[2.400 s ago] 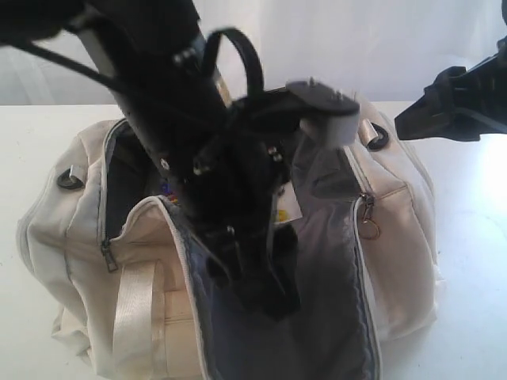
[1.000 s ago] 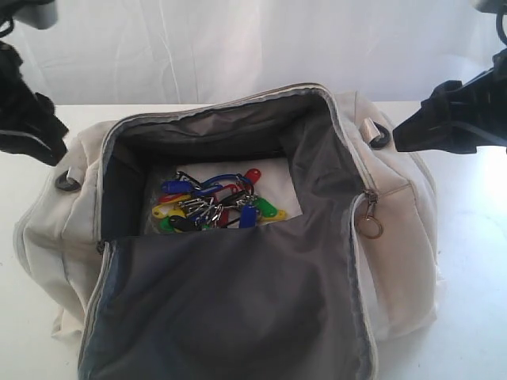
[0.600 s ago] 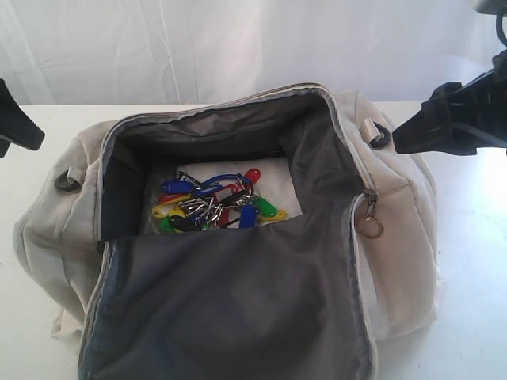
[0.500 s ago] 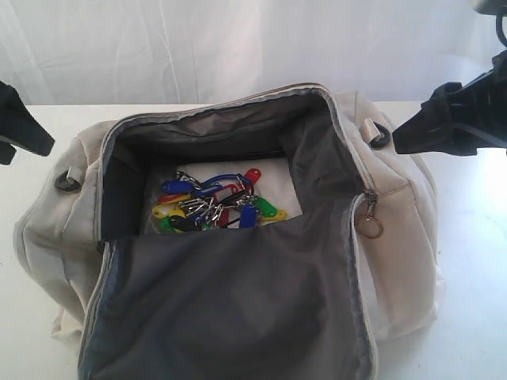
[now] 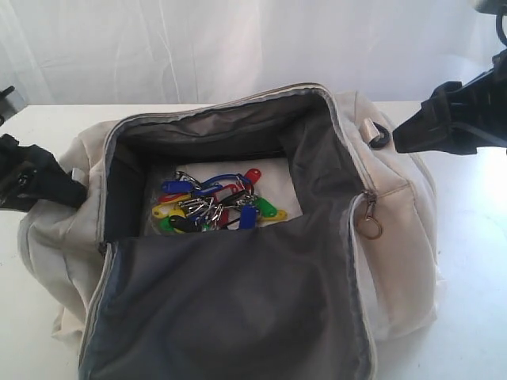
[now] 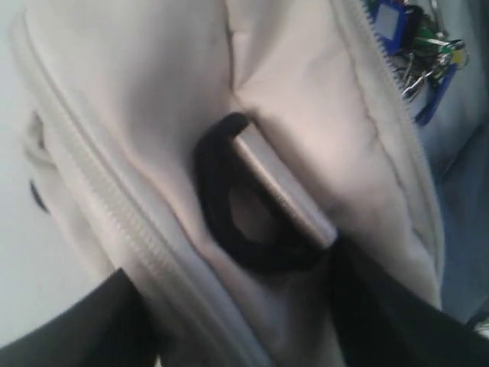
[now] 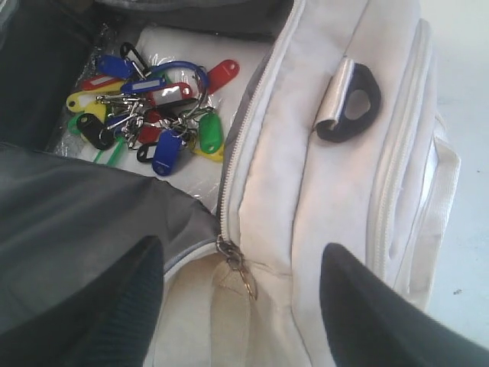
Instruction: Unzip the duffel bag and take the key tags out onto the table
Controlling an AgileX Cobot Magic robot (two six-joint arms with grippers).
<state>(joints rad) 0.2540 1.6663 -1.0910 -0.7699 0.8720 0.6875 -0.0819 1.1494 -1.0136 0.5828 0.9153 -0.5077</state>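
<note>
Exterior view: key tags (image 5: 212,204) (in bag (image 5: 396,222))

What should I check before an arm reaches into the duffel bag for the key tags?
1. Duffel bag unzipped, flap folded back: ok.
2. Key tags in plain sight inside: ok.
3. Tags free of the clear plastic under them: cannot tell.
4. Right jaws open and empty: ok.
5. Left jaws open, empty, outside the bag by its black D-ring: ok.
6. Tags out on the table: not ok, they lie in the bag.
</note>
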